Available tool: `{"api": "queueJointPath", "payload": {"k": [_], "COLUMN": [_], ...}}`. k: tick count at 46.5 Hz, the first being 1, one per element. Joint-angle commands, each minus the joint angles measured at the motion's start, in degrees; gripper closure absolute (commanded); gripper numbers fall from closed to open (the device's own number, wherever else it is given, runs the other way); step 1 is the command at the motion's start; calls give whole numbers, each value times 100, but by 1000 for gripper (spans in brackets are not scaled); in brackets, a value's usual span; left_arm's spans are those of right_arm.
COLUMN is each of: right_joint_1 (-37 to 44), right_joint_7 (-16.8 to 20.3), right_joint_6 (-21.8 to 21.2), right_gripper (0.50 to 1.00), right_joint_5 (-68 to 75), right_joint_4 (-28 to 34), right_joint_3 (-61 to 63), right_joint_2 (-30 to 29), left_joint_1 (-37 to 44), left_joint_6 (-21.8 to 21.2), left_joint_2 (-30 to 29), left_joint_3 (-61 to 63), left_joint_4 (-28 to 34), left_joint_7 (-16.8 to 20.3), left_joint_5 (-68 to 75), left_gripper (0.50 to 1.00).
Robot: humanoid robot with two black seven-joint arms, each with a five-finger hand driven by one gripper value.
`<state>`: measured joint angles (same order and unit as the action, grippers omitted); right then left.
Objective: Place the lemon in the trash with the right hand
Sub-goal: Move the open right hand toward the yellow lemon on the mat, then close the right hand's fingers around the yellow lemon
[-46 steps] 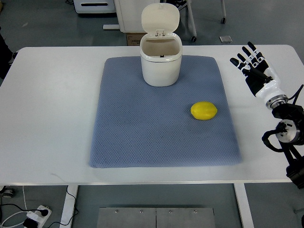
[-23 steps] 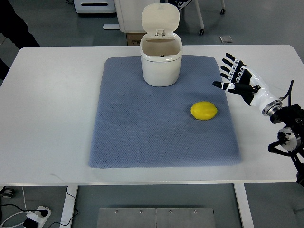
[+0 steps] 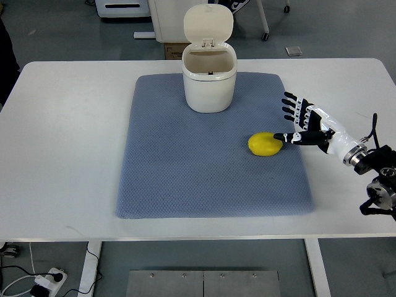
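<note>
Moved in since half a second ago: right hand [image 3: 301, 125] now lower and further over the grey mat [image 3: 185, 179], thumb tip touching or just short of the lemon [image 3: 265, 144], where before sat well apart from it beside the mat's edge. Nothing else shifted; lemon and bin in the same spots.

Seen from the top view, the only one given: fingers [image 3: 291, 106] spread and relaxed, holding nothing, palm turned toward the fruit. Lemon just beside the hand on its thumb side, resting on the mat. Trash bin [image 3: 209, 83] beyond the lemon and further from the hand, up and away from the fingertips, lid [image 3: 208, 23] tipped back, mouth open. White surface [image 3: 68, 148] under the mat and under the forearm. Left hand nowhere visible.

Judged as to handling: light, firm, rounded, with a waxy skin likely to slip and to roll on the mat if nudged from one side only. Best taken across the fat middle, thumb on the near flank and fingers wrapped over the far flank, not at the tapered ends. Moderate squeeze enough; little risk of crushing. Soft mat should damp rolling somewhat, yet a sideways push from the thumb could still send the fruit away from the hand.
</note>
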<state>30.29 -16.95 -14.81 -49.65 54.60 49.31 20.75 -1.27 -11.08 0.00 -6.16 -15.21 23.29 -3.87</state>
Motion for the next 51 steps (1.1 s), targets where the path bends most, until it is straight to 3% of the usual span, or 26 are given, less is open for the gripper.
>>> {"api": "queueJointPath", "payload": {"k": [1, 8, 14, 33, 51], "right_joint_1": [64, 196, 258, 240, 231], "right_joint_7": [-159, -449, -642, -704, -836], "right_joint_6": [127, 557, 672, 716, 1041], "right_gripper": [555, 555, 555, 555, 567], "right_joint_5": [-1, -1, -1, -1, -1], "right_joint_4": [-19, -55, -55, -55, -55], "right_joint_3": [-272, -870, -1222, -1415, -1688], "right_joint_2": [43, 87, 96, 96, 78], "left_joint_1": [-5, 3, -5, -5, 3], "left_joint_6": [0, 0, 0, 0, 0], "left_joint_2": [0, 0, 0, 0, 0], "left_joint_3": [0, 0, 0, 0, 0], "left_joint_4": [0, 0, 0, 0, 0], "left_joint_7": [0, 0, 0, 0, 0], "left_joint_5": [0, 0, 0, 0, 0], "left_gripper": [500, 500, 500, 500, 500]}}
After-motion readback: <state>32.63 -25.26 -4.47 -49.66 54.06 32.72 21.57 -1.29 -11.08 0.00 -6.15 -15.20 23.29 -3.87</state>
